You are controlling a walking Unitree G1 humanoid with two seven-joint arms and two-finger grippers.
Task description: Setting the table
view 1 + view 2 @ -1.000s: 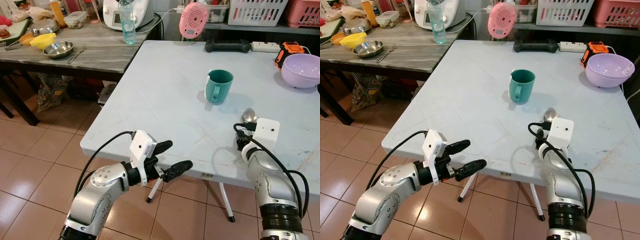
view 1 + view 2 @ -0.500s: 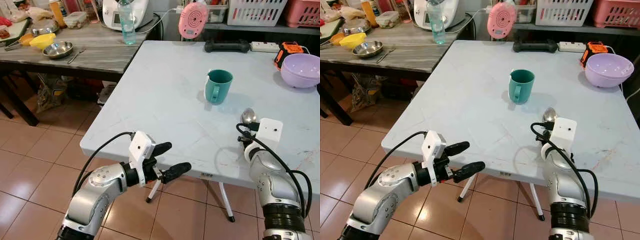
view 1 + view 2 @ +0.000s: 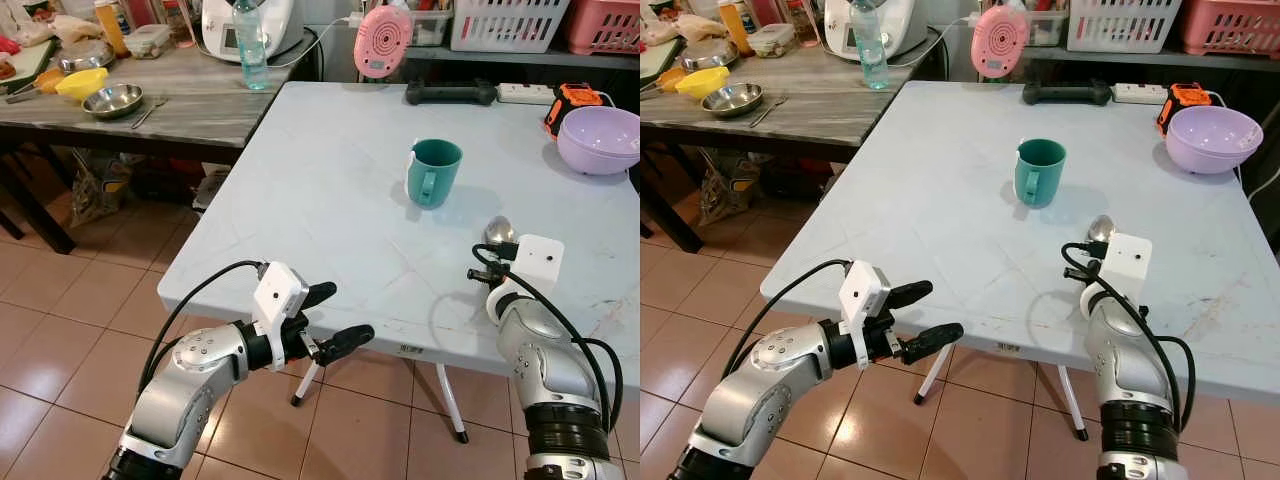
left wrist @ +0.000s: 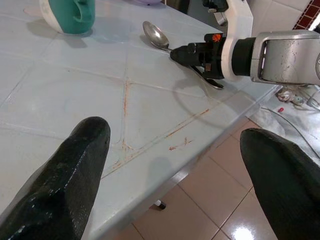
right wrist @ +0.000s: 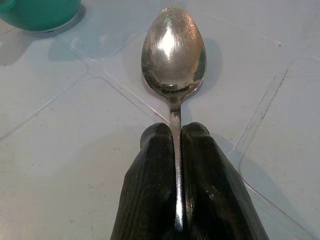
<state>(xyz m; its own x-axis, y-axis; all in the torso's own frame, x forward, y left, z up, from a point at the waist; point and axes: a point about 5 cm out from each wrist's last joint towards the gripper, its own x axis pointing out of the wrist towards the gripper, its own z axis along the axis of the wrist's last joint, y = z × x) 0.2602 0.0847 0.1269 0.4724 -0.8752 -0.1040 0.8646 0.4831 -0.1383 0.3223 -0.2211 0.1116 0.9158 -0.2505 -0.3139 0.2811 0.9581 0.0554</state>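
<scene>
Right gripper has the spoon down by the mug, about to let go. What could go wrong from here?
1. The right gripper is shut on the shiny metal spoon by its thin handle alone; it could twist or skid on release.
2. The teal ceramic mug stands just beyond the spoon's bowl, so a forward push might knock it.
3. The open left gripper hangs just off and above the pale grey table edge; lowering it could hit the edge.

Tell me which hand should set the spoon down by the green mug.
Right. The right hand is already shut on the spoon on the table beside the green mug; the left hand hangs open off the table's edge.
</scene>
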